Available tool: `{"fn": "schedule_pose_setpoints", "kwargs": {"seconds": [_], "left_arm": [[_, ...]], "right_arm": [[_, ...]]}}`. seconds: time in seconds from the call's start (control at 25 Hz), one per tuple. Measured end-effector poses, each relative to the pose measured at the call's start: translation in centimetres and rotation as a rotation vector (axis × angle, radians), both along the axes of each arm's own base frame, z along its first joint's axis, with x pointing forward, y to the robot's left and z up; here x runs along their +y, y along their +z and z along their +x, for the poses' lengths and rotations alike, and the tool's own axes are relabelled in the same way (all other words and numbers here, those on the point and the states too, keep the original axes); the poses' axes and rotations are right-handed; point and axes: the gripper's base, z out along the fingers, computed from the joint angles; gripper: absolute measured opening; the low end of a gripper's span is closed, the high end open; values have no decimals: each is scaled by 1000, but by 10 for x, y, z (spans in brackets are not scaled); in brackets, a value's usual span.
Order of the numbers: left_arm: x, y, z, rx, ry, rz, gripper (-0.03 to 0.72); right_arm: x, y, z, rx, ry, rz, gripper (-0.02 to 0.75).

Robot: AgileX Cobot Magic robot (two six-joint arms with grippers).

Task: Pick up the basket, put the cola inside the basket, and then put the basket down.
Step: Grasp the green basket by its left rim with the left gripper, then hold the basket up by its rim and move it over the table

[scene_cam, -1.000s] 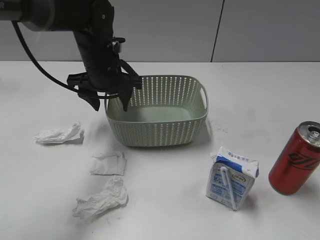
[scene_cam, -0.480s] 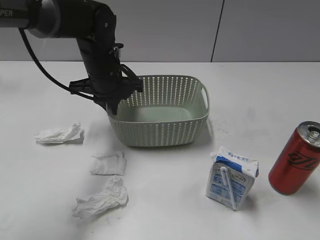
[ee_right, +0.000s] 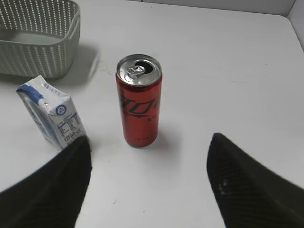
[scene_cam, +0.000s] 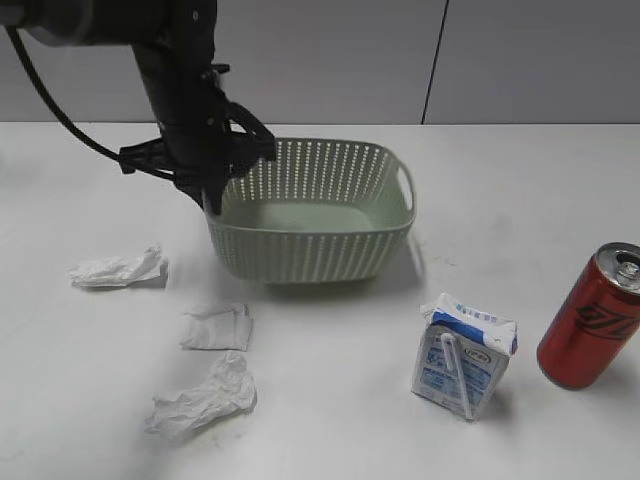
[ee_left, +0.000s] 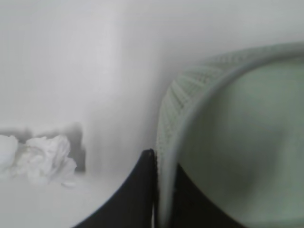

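Sage-green plastic, slotted all round, the basket [scene_cam: 312, 212] hangs tilted at the back of the white table [scene_cam: 330, 400], its left end raised and a shadow showing under its near wall. The left gripper [scene_cam: 212, 172] is clamped on the rim at the basket's left end; the left wrist view shows one dark finger [ee_left: 137, 190] outside the wall and another inside, with the wall [ee_left: 166, 156] pinched between them. Nothing lies inside the basket.

Well apart from it, at the near right, the cola [scene_cam: 591, 316] stands upright, its silver top showing a pull tab. The right gripper [ee_right: 147, 185] hovers short of the can, pointing toward it, with its two dark fingers [ee_right: 247, 185] spread wide, touching nothing. Just left of the can stands a blue-and-white drink carton [scene_cam: 464, 354] with a straw on its face. Three crumpled tissues [scene_cam: 210, 328] lie scattered at the near left of the table.
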Motion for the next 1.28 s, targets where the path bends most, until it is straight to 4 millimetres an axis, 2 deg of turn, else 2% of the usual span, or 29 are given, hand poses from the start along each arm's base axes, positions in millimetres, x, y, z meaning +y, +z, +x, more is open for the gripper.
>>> {"fn": "schedule_pose_setpoints", "kwargs": {"seconds": [0.2,0.4,0.52,0.72,0.84,1.0,1.12,1.28], "left_arm": [[24,37,-6,22,44,-9,2],[32,64,-18,-13,13,-27,2],[38,67,-39,13,2,-28,2],[55,49,-76,44,15,-26,2],[64,45,-92,20,16,-22,2],[69,33,-104,34,-11,-16,2],[68,29,-106,37,-36,-37,2],[66,29,-102,-8,-42,-58,2]], "right_arm": [[3,0,-1,5,23,41,572],[7,1,-1,22,25,140,572],[8,2,-1,20,17,174,572],[8,20,0,78,9,175,572],[7,32,14,211,-15,121,572],[10,57,47,352,-35,74,573],[15,70,79,436,-38,67,611],[23,75,126,548,-37,71,670]]}}
